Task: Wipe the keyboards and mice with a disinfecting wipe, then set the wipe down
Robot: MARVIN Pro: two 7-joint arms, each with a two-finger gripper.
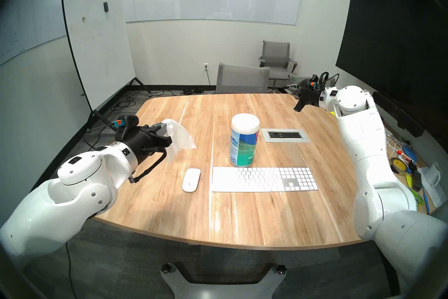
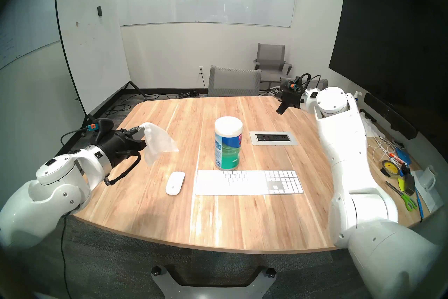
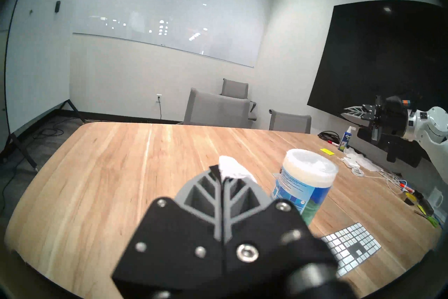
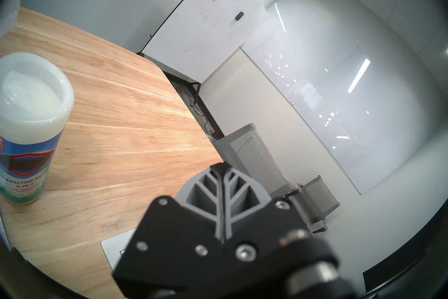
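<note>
Wipe: pinched at its top corner by the left hand, hanging in the air above the left part of the surface.
Left hand: closed on the wipe, pointing level over the surface.
Right hand: fingers pressed together, holding nothing, raised above the far right corner.
Mouse: lying just left of the keyboard, apart from it.
Keyboard: flat, near the front edge.
Canister: upright, just behind the keyboard.
</note>
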